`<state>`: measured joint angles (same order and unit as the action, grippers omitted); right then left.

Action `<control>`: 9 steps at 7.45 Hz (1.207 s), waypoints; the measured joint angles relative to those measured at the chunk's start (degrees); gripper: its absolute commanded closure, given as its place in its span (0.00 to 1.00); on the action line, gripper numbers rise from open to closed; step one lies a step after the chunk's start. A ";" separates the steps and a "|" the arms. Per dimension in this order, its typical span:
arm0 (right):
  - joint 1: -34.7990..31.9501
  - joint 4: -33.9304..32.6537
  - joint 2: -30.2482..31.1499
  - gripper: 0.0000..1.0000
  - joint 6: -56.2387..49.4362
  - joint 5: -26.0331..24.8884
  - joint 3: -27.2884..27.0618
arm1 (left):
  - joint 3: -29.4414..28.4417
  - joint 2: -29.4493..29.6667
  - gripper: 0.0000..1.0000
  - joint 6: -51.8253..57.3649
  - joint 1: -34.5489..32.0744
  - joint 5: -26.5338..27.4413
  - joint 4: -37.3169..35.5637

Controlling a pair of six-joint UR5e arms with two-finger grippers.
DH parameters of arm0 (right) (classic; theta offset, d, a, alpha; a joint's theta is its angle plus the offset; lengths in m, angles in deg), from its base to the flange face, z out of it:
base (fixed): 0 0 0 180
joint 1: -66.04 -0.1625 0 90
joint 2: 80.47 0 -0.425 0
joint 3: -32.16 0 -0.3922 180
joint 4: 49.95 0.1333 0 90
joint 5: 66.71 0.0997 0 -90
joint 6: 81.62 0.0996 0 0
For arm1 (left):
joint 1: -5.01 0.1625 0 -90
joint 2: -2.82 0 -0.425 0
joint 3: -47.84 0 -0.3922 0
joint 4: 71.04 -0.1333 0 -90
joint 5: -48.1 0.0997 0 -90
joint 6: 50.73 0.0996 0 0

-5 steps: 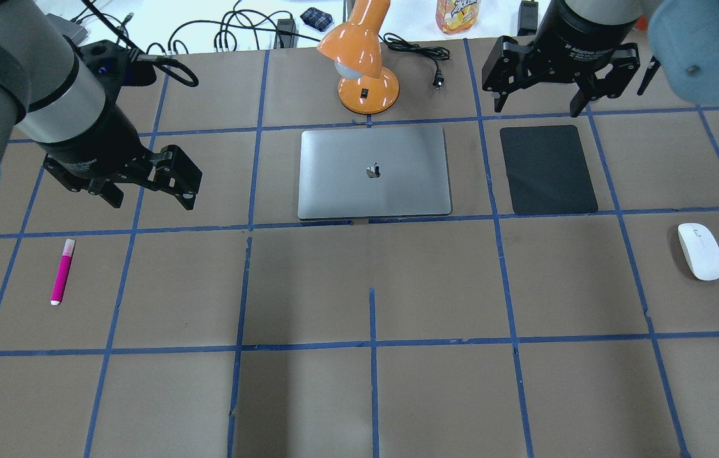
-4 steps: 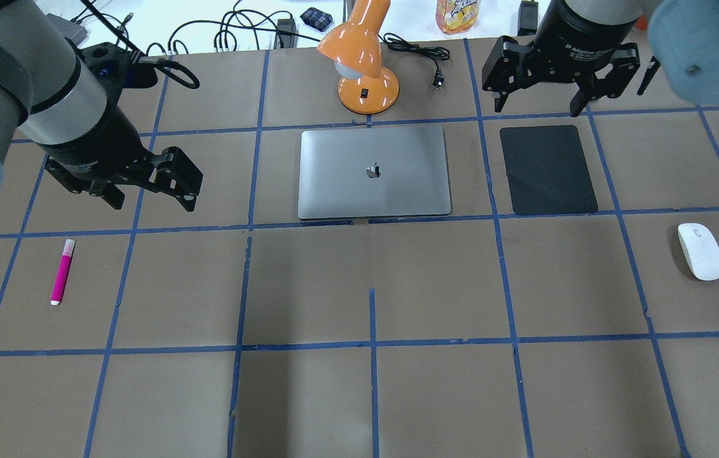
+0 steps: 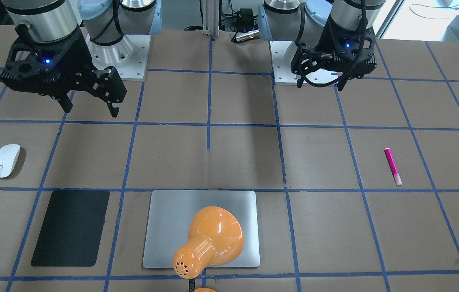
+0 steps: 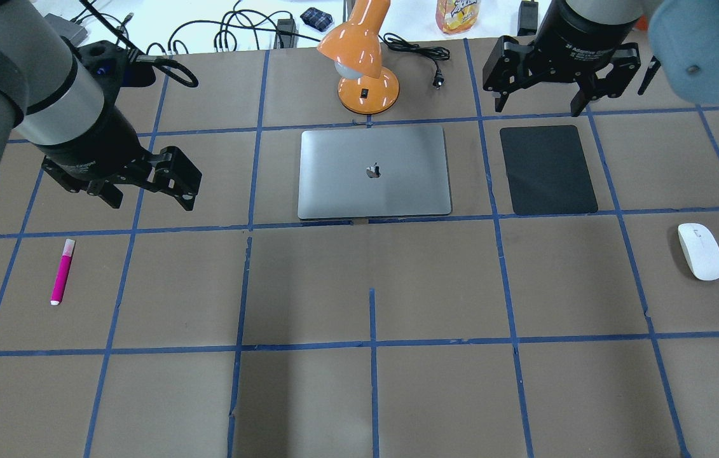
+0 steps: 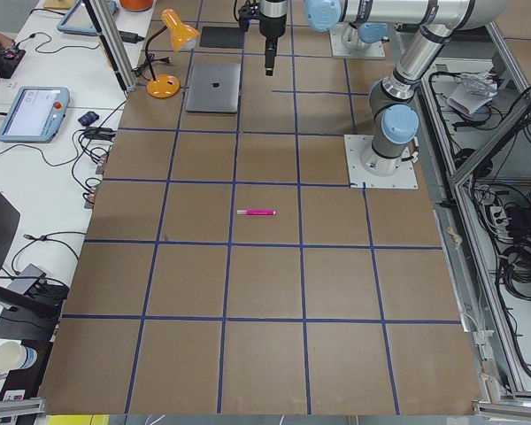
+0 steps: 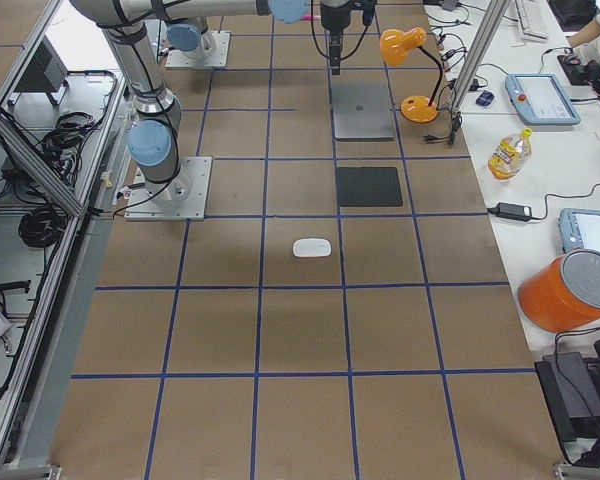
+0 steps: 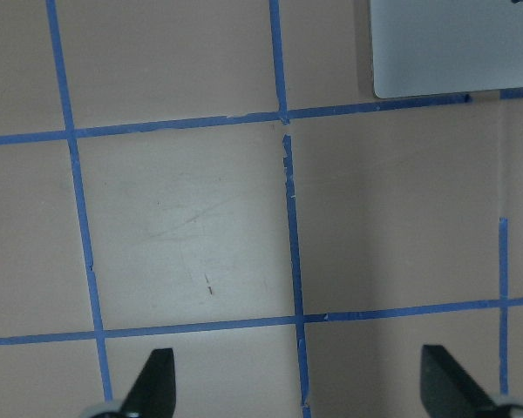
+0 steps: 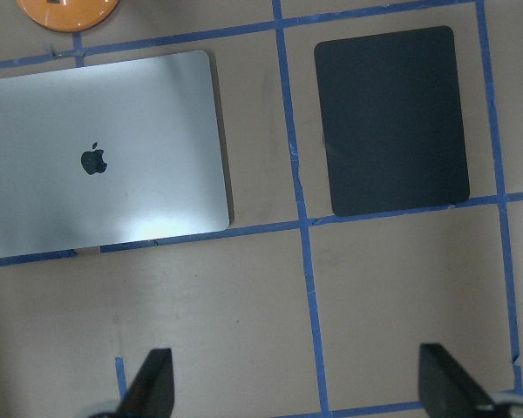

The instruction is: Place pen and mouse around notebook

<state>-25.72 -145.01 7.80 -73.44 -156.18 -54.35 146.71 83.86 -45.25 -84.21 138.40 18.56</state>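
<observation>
The silver-grey notebook lies shut at the far middle of the table. The magenta pen lies on the left side, nearer than the notebook. At the far right rests the white mouse. My left gripper hangs open and empty, between the pen and the notebook's left edge. My right gripper is open and empty above the bare table by the near edge of the black mat.
A black mat lies right of the notebook. An orange desk lamp stands behind the notebook, its cord and plug beside it. Cables and a bottle sit past the far edge.
The left arm has shifted very slightly. Both grippers stay open, and the pen, mouse and notebook have not moved.
</observation>
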 measured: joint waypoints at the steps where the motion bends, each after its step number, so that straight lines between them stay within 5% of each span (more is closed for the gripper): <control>1: 1.43 0.15 0.00 0.00 -2.81 -0.83 -0.08 | 0.03 -0.35 0.00 -0.02 -0.21 -0.07 0.37; 5: 20.56 -1.07 0.04 0.00 -30.57 -1.52 -3.94 | 0.27 -1.52 0.00 -0.01 -0.17 -0.13 2.40; 9: 36.13 -17.74 -1.35 0.00 -46.25 0.59 -18.49 | 3.19 -0.26 0.00 1.40 4.56 0.37 0.46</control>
<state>10.42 -162.76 6.45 -119.70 -155.59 -72.84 149.90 83.60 -43.85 -79.65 138.77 19.02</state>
